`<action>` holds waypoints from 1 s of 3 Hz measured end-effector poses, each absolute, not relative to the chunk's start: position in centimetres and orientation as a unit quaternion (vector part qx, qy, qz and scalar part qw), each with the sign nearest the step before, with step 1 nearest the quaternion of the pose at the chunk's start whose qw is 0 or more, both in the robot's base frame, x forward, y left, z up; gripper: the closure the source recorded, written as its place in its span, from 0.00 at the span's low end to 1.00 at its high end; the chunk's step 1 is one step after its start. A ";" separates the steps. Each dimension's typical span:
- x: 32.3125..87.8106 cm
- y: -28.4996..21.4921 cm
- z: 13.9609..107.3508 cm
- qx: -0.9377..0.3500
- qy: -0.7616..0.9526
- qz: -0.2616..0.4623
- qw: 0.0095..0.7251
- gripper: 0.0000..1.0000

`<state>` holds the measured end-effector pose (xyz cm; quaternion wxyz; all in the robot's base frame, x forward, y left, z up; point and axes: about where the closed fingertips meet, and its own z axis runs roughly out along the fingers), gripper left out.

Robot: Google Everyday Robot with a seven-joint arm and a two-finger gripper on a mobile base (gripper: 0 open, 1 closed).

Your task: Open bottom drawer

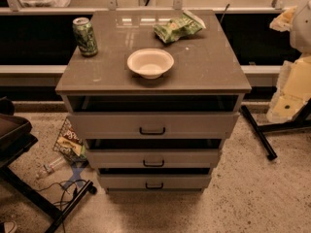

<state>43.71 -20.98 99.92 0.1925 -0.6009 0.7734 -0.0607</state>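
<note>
The grey cabinet [204, 67] stands in the middle of the camera view with three drawers. The bottom drawer [184, 181] is the lowest and narrowest front, with a small black bar handle [154, 186]. A dark gap shows above its front panel, as above the other two fronts. My arm shows as pale white and yellow shapes at the right edge. My gripper [284, 103] hangs there higher than the cabinet top, well right of the cabinet and apart from it.
On the cabinet top stand a green can [85, 36], a white bowl [150, 62] and a green chip bag [178, 27]. A snack bag [70, 142], a plastic bottle [48, 168] and cables [68, 188] lie at floor left. A black stand leg [257, 132] is at right.
</note>
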 end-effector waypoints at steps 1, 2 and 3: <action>43.8 -20.9 99.9 -0.600 0.774 -0.061 0.194 0.00; 45.2 -20.5 98.5 -0.583 0.778 -0.072 0.223 0.00; 45.4 -19.4 90.2 -0.516 0.822 -0.053 0.236 0.00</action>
